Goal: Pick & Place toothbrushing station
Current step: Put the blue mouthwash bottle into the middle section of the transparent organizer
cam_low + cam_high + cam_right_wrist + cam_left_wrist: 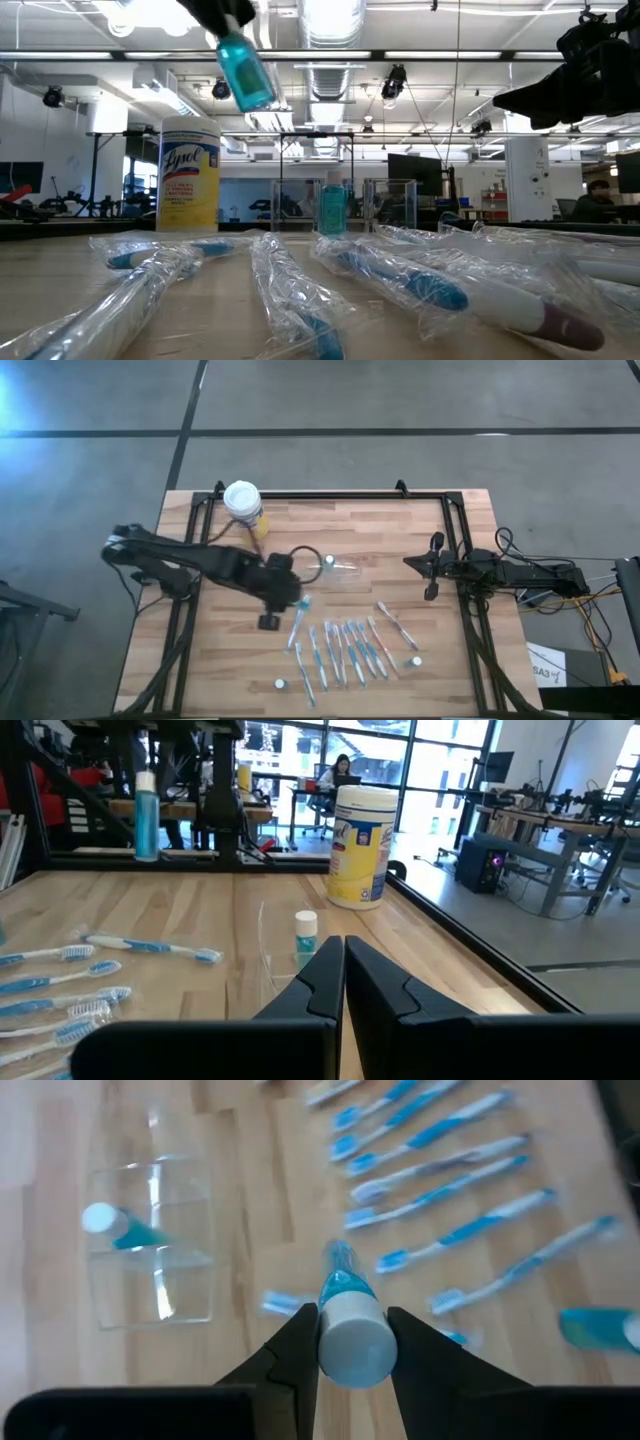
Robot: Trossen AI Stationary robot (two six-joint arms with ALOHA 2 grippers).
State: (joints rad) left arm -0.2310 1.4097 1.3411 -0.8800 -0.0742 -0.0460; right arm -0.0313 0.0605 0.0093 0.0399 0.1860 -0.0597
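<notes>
The yellow canister [189,173] bears a label reading "Lysol"; no other text is legible.

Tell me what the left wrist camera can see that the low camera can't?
Only the left wrist view shows the left gripper from close up, its fingers shut on the white cap of a little blue tube, plus the clear holder seen from above with another small tube inside.

Only the low view shows the yellow canister and the room behind the table.

Both show the held tube and the wrapped toothbrushes lying on the wooden table.
</notes>
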